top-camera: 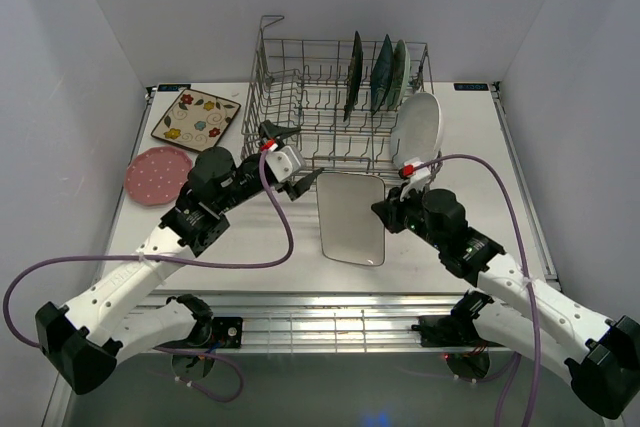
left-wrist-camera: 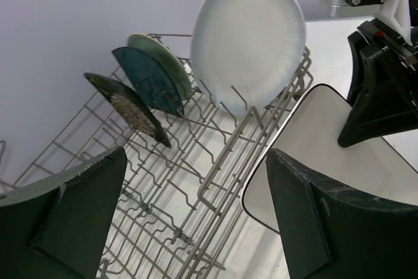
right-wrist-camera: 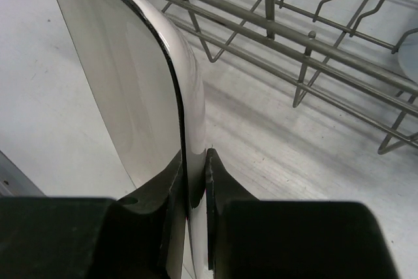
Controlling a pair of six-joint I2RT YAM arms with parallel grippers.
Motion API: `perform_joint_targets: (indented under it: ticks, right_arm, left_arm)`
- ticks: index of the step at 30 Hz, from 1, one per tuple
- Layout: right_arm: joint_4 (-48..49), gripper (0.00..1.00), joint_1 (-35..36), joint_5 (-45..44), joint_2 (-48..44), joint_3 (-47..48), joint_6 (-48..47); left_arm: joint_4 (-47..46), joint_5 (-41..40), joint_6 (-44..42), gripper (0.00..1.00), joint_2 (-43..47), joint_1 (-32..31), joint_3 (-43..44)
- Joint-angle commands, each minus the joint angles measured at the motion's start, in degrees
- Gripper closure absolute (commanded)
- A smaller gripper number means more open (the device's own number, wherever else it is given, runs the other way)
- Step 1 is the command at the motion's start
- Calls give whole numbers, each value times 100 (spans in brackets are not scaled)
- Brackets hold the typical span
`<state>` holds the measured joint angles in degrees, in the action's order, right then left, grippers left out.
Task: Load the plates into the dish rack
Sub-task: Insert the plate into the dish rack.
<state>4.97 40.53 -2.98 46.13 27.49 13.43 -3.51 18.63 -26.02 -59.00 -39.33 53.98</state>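
Edge of the white rectangular plate (top-camera: 350,222) sits clamped in the right gripper (right-wrist-camera: 194,161); left gripper (left-wrist-camera: 196,155) is wide open

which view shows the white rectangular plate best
Top external: the whole white rectangular plate shows in front of the dish rack. Right wrist shows its face at a slant, its edge pinched in the right gripper; left wrist a large part with two corners.
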Motion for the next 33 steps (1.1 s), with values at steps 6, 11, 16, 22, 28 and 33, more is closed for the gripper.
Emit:
perform_joint_targets:
  ticks: [6,11,16,22,28,33]
  right_arm:
    - [277,92,7,-220,150,1496,81]
    - [-83,92,7,-299,335,2180,54]
    - [-487,92,7,-728,520,2770,10]
    - [-831,92,7,-1247,774,3526,-42]
    - [-1086,92,7,-1731,1073,4333,-235]
    - [-1323,92,7,-2161,1495,4967,-420]
  left_arm:
    - [-53,-1186,229,2,486,31,-335]
    - [-133,-1388,264,2,592,31,-563]
    - [-194,-1573,282,2,600,31,-669]
    - [-413,-1775,317,2,644,31,-809]
    - [-642,-2100,361,2,724,31,-1020]
    - [-748,-2171,334,2,697,31,-1100]
